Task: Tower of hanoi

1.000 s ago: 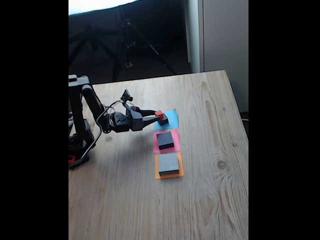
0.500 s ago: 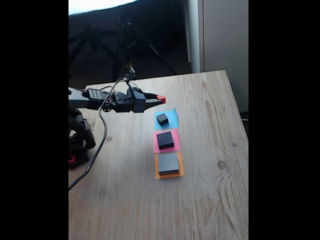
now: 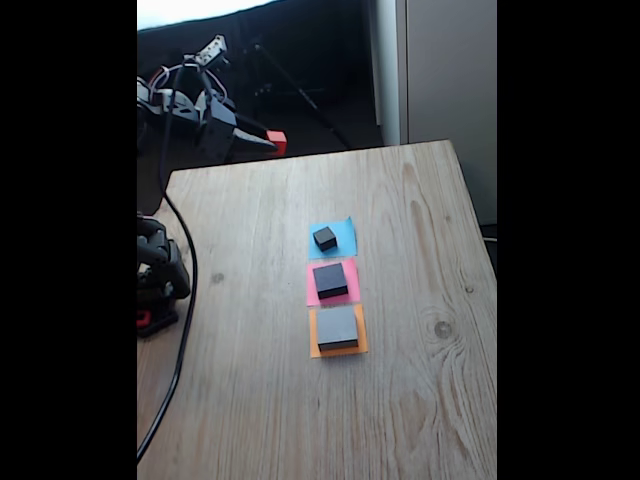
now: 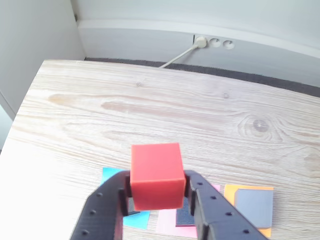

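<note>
**Red cube held high above the far edge of the table**

The table (image 3: 400, 400) is of pale wood with long grain lines and a few dark knots. It stands in a room with a white wall; in the wrist view a white cable (image 4: 181, 53) runs to a socket strip (image 4: 215, 43) low on that wall, above a dark floor edge. In the fixed view the space behind the table is dark, and a tripod (image 3: 270, 70) stands there beside a grey-white panel (image 3: 440, 70).

The jaws (image 3: 272, 143) are closed on the tiniest red cube (image 3: 277, 142), one finger on each side of it, as the wrist view (image 4: 156, 176) shows clearly. The cube hangs in the air, well above the table, near its far left corner in the fixed view.

On the table three paper squares lie in a row, touching or nearly so. The small black cube (image 3: 324, 238) sits on the blue paper (image 3: 344, 232), the medium black block (image 3: 330, 280) on the pink paper (image 3: 313, 292), and the large flat grey block (image 3: 337, 327) on the orange paper (image 3: 316, 347). The arm's base (image 3: 158, 285) stands at the left edge, with a black cable (image 3: 182, 340) hanging down past it.
</note>
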Controlling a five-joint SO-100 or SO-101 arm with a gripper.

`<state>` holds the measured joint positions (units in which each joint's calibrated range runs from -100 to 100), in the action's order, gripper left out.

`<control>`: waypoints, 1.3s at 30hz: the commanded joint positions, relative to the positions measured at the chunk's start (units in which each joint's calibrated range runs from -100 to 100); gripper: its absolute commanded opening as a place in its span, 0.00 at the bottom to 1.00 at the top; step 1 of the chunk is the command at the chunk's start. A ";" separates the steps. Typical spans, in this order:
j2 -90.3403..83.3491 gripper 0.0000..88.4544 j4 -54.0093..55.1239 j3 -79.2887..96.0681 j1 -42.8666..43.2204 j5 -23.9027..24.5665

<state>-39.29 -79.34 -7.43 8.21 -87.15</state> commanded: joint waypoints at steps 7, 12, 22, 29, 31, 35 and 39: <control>-4.31 0.00 -5.04 -7.20 -8.00 -1.98; -5.90 0.00 -3.82 -2.57 -13.60 -3.48; -11.73 0.00 7.43 22.43 -24.55 -10.84; -16.80 0.00 22.48 48.43 -29.98 -12.85; -17.03 0.00 30.01 55.16 -30.65 -12.85; -14.84 0.00 45.31 66.52 -31.82 -12.85; -10.90 0.00 60.93 74.61 -32.24 -12.85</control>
<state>-52.63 -32.99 62.45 -23.59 -99.13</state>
